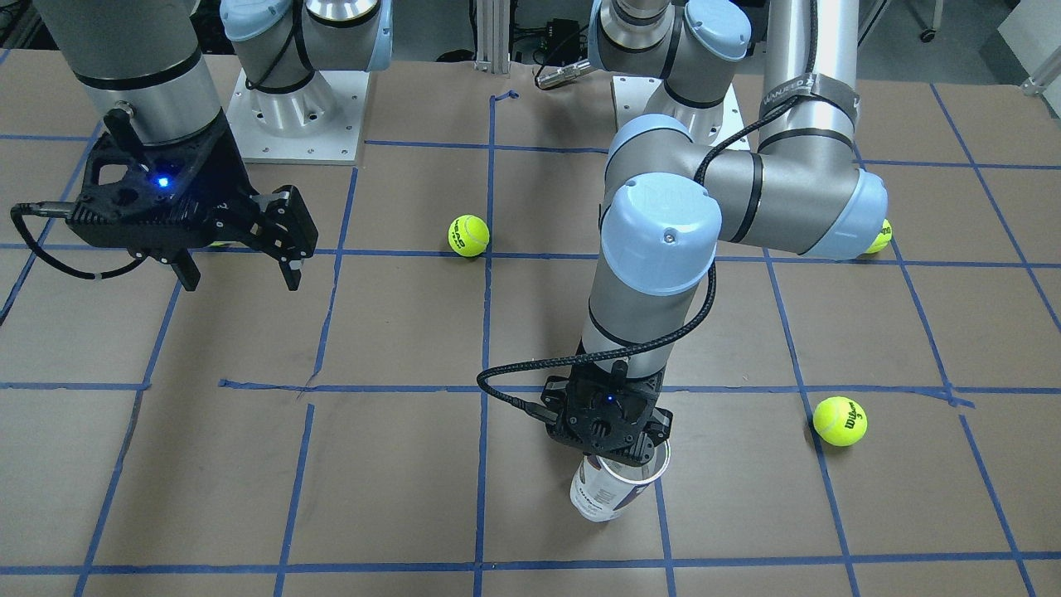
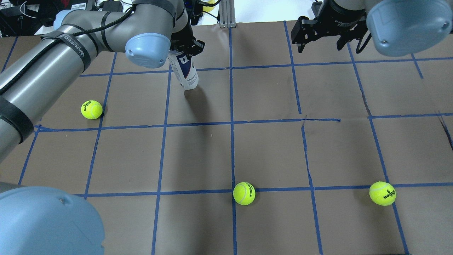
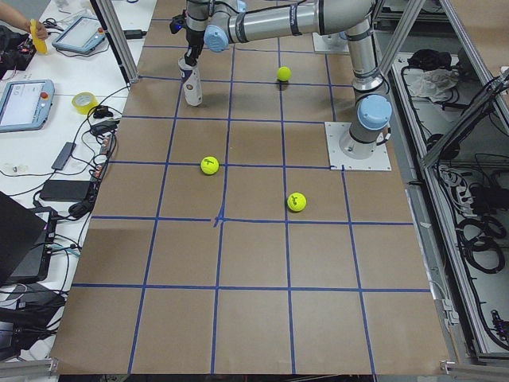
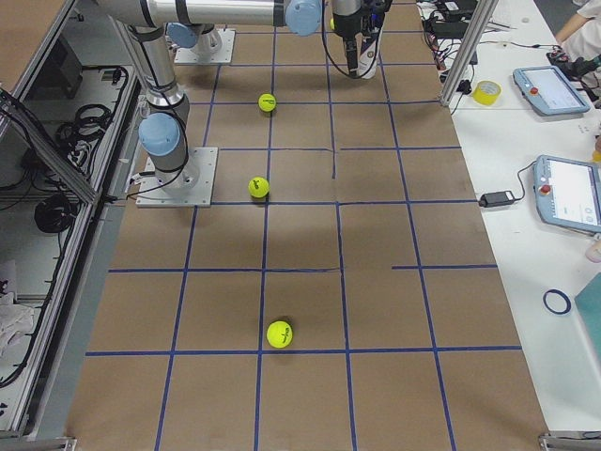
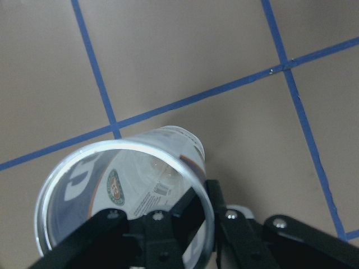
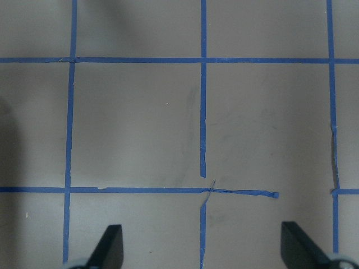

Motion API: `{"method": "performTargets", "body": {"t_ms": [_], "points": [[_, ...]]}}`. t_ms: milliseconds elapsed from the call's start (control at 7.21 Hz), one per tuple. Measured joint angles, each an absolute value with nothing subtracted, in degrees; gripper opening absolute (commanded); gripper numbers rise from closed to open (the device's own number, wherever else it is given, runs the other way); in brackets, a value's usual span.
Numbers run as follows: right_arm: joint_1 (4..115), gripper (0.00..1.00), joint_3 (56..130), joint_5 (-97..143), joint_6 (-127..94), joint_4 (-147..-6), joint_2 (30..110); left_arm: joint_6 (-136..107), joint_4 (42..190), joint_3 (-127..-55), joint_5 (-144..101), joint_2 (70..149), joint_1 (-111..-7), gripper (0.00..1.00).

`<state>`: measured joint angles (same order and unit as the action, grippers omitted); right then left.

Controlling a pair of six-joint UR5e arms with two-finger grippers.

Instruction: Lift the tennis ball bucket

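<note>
The tennis ball bucket [image 1: 603, 494] is a clear can with a white and navy label and a silver rim. It hangs tilted from my left gripper [image 1: 620, 452] at the table's far side. It also shows in the overhead view [image 2: 187, 72] and the left wrist view [image 5: 120, 174]. My left gripper [image 5: 203, 196] is shut on the can's rim wall, one finger inside the open mouth and one outside. I cannot tell whether the can's base touches the paper. My right gripper [image 1: 239, 267] is open and empty above the table, well away; the right wrist view [image 6: 205, 252] shows only paper below it.
Four yellow-green tennis balls lie on the brown paper with its blue tape grid: two [image 2: 91, 109] near my left arm, one [image 2: 244, 193] in the near middle, one [image 2: 382, 193] at the near right. The arm bases [image 1: 294, 108] stand at the robot's edge.
</note>
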<state>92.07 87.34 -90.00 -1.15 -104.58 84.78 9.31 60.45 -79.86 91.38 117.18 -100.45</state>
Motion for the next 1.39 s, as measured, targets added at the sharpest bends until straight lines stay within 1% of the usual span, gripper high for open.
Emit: {"method": "performTargets", "body": {"t_ms": [139,277,416,554,832,970,1248,1386], "points": [[92.0,1.0,87.4,-90.0,-1.1,-104.6,84.8,9.3,61.2,-79.9,91.3,117.3,-100.5,0.3],[92.0,1.0,87.4,-90.0,-1.1,-104.5,84.8,9.4,62.1,-79.9,91.2,117.3,-100.6,0.42],[92.0,1.0,87.4,-90.0,-1.1,-104.5,84.7,9.6,62.6,-79.9,91.2,117.3,-100.7,0.63],[92.0,1.0,87.5,-90.0,-1.1,-104.5,84.7,9.6,62.9,-79.9,91.2,117.3,-100.9,1.0],[91.9,1.0,87.9,-90.0,-1.1,-104.5,84.7,9.5,64.2,-79.3,91.2,116.4,-101.1,1.0],[91.9,1.0,87.9,-90.0,-1.0,-104.5,84.8,9.4,66.6,-77.8,91.3,115.2,-101.2,1.0],[91.8,1.0,88.0,-90.0,-0.8,-104.5,84.8,9.4,76.1,-72.0,91.7,112.3,-100.9,1.0],[91.8,1.0,88.0,-90.0,-0.7,-104.5,84.7,9.0,80.7,-70.5,92.2,110.2,-99.9,1.0]]}}
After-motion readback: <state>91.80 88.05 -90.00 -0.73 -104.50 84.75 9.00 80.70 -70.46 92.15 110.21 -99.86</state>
